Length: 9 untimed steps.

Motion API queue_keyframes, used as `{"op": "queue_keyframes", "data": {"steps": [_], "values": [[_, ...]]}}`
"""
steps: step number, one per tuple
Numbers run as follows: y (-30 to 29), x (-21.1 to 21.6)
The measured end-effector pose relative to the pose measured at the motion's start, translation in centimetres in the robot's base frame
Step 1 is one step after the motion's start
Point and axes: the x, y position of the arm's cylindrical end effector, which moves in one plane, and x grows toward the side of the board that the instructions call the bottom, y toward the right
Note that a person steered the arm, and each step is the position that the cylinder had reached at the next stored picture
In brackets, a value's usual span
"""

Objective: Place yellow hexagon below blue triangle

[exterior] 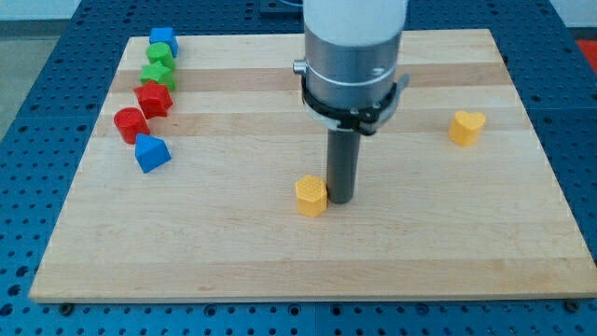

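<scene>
A pale wooden surface (pixel 280 261) is filling most of the view, lying on a blue perforated base (pixel 578 56). A thick grey and white arm (pixel 353 56) is reaching down from the top edge, ending in a dark rod. My tip (pixel 340 202) is resting near the middle of the surface, a little toward the bottom edge, and is touching the right side of the yellow hexagon (pixel 312 196). The arm is carrying no jaws, only the rod, so nothing is being grasped.

The blue triangle (pixel 151 153) is sitting near the left edge, well apart from the hexagon. Above it, a line of blocks is running up toward the top left corner: a red cylinder (pixel 130 124), a red star-like block (pixel 153 99), two green blocks (pixel 158 73) (pixel 159 54), and a blue block (pixel 163 39). A yellow heart-shaped block (pixel 466 127) is sitting alone near the right edge.
</scene>
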Motion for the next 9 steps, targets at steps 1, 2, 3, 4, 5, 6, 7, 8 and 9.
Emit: {"op": "queue_keyframes", "data": {"steps": [1, 2, 3, 4, 5, 6, 7, 8, 9], "values": [[-1.8, 0.2], [-5.4, -0.8], [-9.5, -1.0], [-13.3, -1.0], [-16.3, -1.0], [-19.5, -1.1], [-21.2, -1.6], [-17.9, -2.9], [-12.0, -10.0]]}}
